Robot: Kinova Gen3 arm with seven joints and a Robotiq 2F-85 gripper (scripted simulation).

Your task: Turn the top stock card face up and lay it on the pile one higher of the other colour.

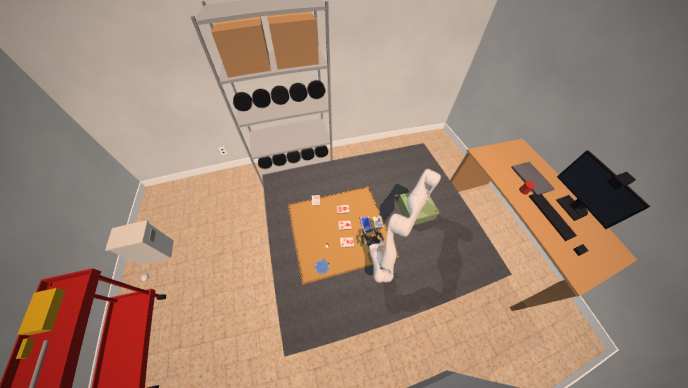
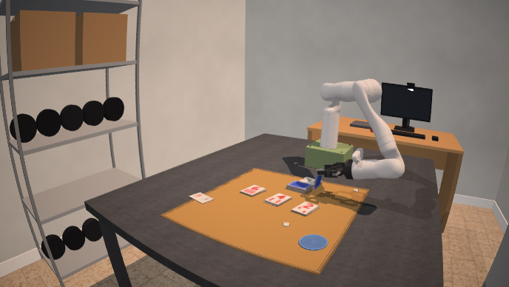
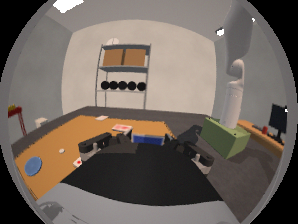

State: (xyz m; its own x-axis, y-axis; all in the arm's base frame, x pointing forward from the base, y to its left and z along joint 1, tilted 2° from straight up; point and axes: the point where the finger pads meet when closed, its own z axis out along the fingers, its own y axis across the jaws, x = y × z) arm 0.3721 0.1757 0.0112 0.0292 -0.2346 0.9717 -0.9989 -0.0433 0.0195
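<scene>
My gripper [image 1: 368,234] [image 2: 320,172] [image 3: 148,136] is shut on a blue-backed card [image 2: 318,182] [image 3: 149,138], held by its opposite edges. The card stands steeply tilted just beside the face-down stock [image 1: 365,221] [image 2: 299,186], blue side towards the exterior camera; its face is hidden. Three face-up piles in red lie in a row: the six [image 1: 343,209] [image 2: 253,190], the four [image 1: 345,225] [image 2: 277,199] and the two [image 1: 347,242] [image 2: 305,208].
A grey holder with a pale face-up card [image 1: 378,221] adjoins the stock. A loose card [image 1: 316,200] [image 2: 201,197] lies at the mat's far edge. A blue disc [image 1: 322,266] [image 2: 313,242] and small white discs [image 2: 285,224] [image 2: 356,190] lie on the orange mat [image 2: 229,222].
</scene>
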